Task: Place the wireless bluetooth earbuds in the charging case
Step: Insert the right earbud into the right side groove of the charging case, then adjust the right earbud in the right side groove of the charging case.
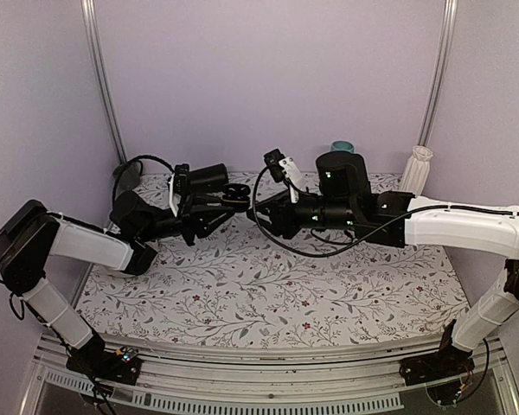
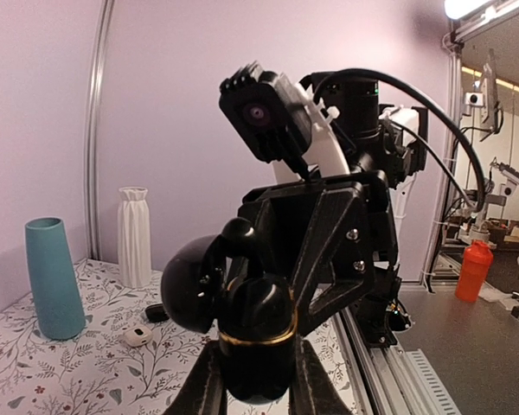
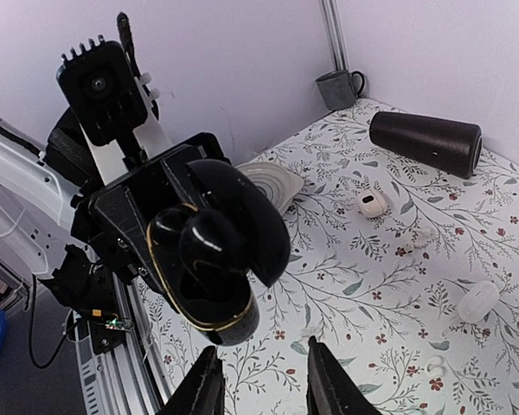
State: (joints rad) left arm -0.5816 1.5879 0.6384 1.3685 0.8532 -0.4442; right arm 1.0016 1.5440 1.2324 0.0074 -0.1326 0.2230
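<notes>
My left gripper [image 1: 229, 197] is shut on the charging case [image 2: 258, 333], a black pebble with a gold rim, and holds it above the table with its lid [image 2: 190, 285] swung open. In the right wrist view the case [image 3: 209, 298] faces the camera, and two glossy black earbuds [image 3: 203, 244] sit in its wells. My right gripper [image 3: 264, 385] is open and empty, its fingertips [image 3: 206, 391] just below the case. In the top view the right gripper [image 1: 261, 212] is close to the right of the case [image 1: 236, 193].
A white oval case [image 3: 374, 204], small white earbuds [image 3: 477, 301], a black cylinder [image 3: 424, 140], a grey mug [image 3: 337, 88] and a white ribbed dish [image 3: 272, 183] are on the floral table. A teal vase [image 2: 54, 278], a white vase [image 2: 135, 235] and a small black object [image 2: 156, 312] stand at the back.
</notes>
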